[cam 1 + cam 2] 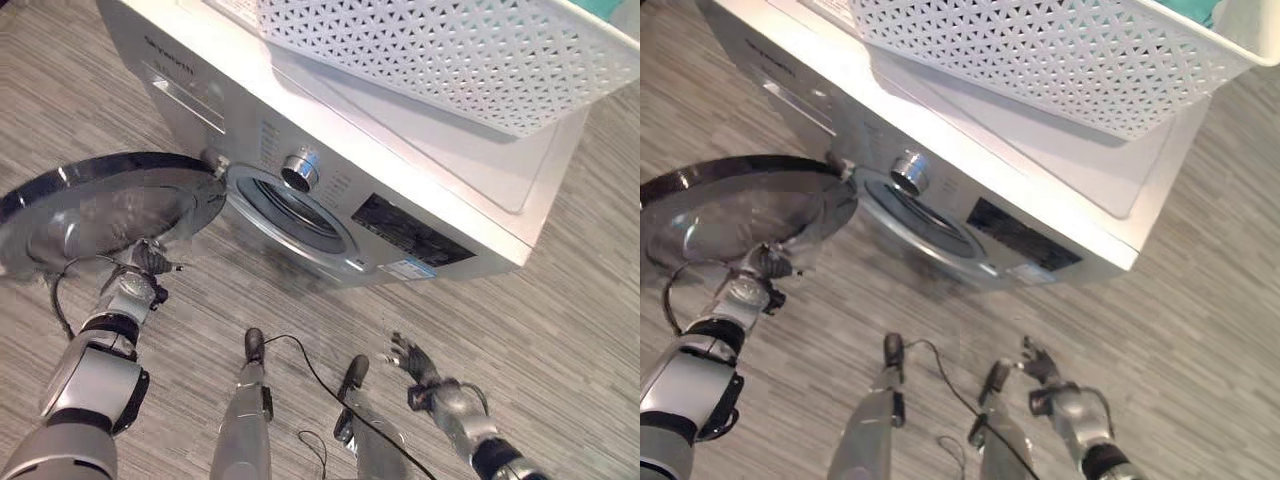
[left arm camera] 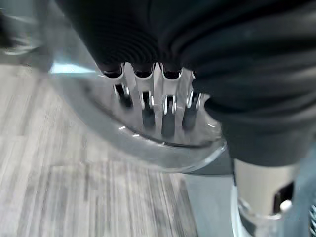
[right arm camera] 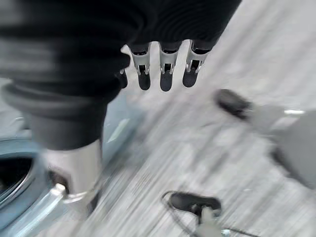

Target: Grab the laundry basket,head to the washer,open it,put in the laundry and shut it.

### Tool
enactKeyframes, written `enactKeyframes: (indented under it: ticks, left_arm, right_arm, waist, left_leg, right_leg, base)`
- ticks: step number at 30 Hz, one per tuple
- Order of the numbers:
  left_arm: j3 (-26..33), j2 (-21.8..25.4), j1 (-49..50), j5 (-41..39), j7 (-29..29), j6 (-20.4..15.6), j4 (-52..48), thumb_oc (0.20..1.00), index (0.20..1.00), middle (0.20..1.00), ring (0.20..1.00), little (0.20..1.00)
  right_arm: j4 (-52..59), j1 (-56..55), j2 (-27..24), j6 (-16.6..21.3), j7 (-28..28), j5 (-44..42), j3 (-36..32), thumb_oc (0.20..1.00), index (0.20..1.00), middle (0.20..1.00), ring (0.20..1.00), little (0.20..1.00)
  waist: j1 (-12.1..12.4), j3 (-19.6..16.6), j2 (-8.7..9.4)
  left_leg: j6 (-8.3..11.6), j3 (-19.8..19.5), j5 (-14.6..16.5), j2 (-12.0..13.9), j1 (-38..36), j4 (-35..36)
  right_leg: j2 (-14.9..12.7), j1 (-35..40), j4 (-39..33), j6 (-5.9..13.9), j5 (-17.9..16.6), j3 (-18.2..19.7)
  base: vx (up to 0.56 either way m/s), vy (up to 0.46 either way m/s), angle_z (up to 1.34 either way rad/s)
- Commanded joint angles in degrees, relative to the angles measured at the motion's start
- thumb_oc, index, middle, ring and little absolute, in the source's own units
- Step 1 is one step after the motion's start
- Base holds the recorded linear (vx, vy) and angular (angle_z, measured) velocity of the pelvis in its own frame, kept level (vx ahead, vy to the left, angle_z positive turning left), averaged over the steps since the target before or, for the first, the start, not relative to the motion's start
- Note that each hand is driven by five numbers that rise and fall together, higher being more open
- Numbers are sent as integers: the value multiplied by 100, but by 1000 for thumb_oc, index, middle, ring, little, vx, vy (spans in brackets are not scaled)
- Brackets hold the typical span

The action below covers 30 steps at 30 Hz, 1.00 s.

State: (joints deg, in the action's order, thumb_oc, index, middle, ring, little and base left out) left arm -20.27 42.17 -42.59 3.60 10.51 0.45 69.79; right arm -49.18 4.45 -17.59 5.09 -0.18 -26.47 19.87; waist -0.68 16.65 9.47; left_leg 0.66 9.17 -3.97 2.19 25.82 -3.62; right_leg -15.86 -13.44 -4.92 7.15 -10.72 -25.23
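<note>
Left hand (image 1: 148, 262) at outer edge of washer door (image 1: 110, 205), fingers (image 2: 148, 106) straight against glass. Door swung wide open, leftward from washer (image 1: 340, 170); drum opening (image 1: 290, 212) exposed. Right hand (image 1: 418, 362) right of opening, fingers relaxed, holding nothing. White laundry basket (image 1: 440, 50) atop washer, long axis along top. Grey wood-grain floor (image 1: 560, 300).

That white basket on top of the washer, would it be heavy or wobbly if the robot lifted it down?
The laundry basket looks like thin white plastic full of small holes, so probably light for its size and stiff, perhaps flexing a little. It is wide, so it might tilt if grabbed by one side. A bit of teal laundry shows inside, likely adding little weight.
</note>
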Motion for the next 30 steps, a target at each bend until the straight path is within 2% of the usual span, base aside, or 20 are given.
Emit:
enactKeyframes:
  ticks: [1,4,7,10,12,13,16,21,24,26,28,30]
  left_arm:
    - [215,279,135,383,331,-49,12,1000,1000,1000,1000,1000]
    - [601,375,647,338,414,-115,-303,1000,1000,1000,1000,1000]
    - [1027,328,1316,301,461,-137,-1047,1000,1000,1000,1000,1000]
    - [1543,-43,2313,106,423,-202,-2114,1000,1000,1000,1000,1000]
    - [1642,-214,2599,59,379,-249,-2412,1000,1000,1000,1000,1000]
    - [1755,-551,3102,-27,228,-317,-2877,1000,1000,1000,1000,1000]
    - [1734,-1026,3868,-66,-250,-408,-3538,1000,1000,1000,1000,1000]
    - [1624,-1287,4178,-216,-531,-399,-3573,1000,1000,1000,1000,1000]
    - [1561,-1464,4390,-640,-834,-372,-3307,1000,1000,1000,1000,1000]
    - [1699,-1475,4463,-918,-883,-369,-2955,1000,1000,1000,1000,1000]
    - [1900,-1425,4571,-890,-848,-323,-2698,1000,1000,1000,1000,1000]
    - [2093,-1480,4585,-820,-793,-267,-2188,1000,1000,1000,1000,1000]
  right_arm:
    - [-54,-251,-282,17,-57,-1,-414,1000,1000,1000,1000,1000]
    - [-435,-527,-284,-17,-23,85,-853,1000,1000,1000,1000,1000]
    - [-577,-785,-306,-72,-5,190,-1212,1000,1000,1000,1000,1000]
    - [-690,-771,-300,-151,52,316,-1365,1000,1000,1000,1000,1000]
    - [-713,-749,-296,-185,79,355,-1390,1000,1000,1000,1000,1000]
    - [-869,-762,-261,-264,154,522,-1450,1000,1000,1000,1000,1000]
    - [-1371,-805,-197,-464,304,854,-1512,1000,1000,1000,1000,1000]
    - [-1885,-821,-142,-594,310,993,-1635,1000,1000,1000,1000,1000]
    - [-2200,-852,-211,-651,155,852,-2029,1000,1000,1000,1000,1000]
    - [-1726,-856,-434,-565,22,602,-2396,1000,1000,1000,1000,1000]
    - [-183,-1162,-762,-522,-187,904,-2666,1000,1000,1000,1000,1000]
    - [1616,-1656,-1000,-496,-516,1162,-3350,1000,1000,1000,1000,1000]
  waist:
    - [166,-51,-220]
    - [65,-178,-249]
    - [22,-296,-324]
    - [100,-373,-391]
    - [123,-395,-406]
    - [185,-451,-431]
    - [270,-599,-488]
    - [289,-751,-529]
    - [224,-928,-599]
    - [127,-993,-640]
    - [26,-1015,-656]
    - [-133,-1061,-678]
  left_leg:
    - [204,-143,630,89,-486,68]
    - [155,-54,703,47,-684,110]
    - [75,-1,781,-25,-865,122]
    - [28,128,844,-27,-1136,190]
    - [13,172,861,-40,-1225,210]
    - [-19,219,914,-63,-1376,234]
    - [-95,220,1018,-151,-1572,225]
    - [-141,215,1023,-207,-1691,301]
    - [-180,206,1001,-270,-1821,442]
    - [-201,238,1003,-305,-1908,483]
    - [-224,295,1035,-314,-1994,485]
    - [-242,361,1072,-313,-2094,492]
  right_leg:
    - [-565,566,264,785,-914,200]
    - [-612,566,353,785,-1157,357]
    - [-636,589,504,785,-1102,507]
    - [-645,636,548,785,-1176,490]
    - [-649,658,556,785,-1219,491]
    - [-660,719,557,785,-1287,490]
    - [-711,931,538,785,-1423,415]
    - [-726,1036,475,785,-1566,384]
    - [-727,1083,449,785,-1661,407]
    - [-723,1077,470,785,-1718,506]
    - [-720,1052,531,785,-1715,617]
    - [-702,1029,590,785,-1718,772]
  base:
    - [42,122,-26]
    - [56,113,-21]
    - [77,109,-28]
    - [62,76,-14]
    - [52,38,-15]
    - [74,35,-24]
    - [86,38,-13]
    - [46,11,-1]
    - [68,46,-12]
    - [34,68,-8]
    - [28,75,-22]
    - [29,63,-37]
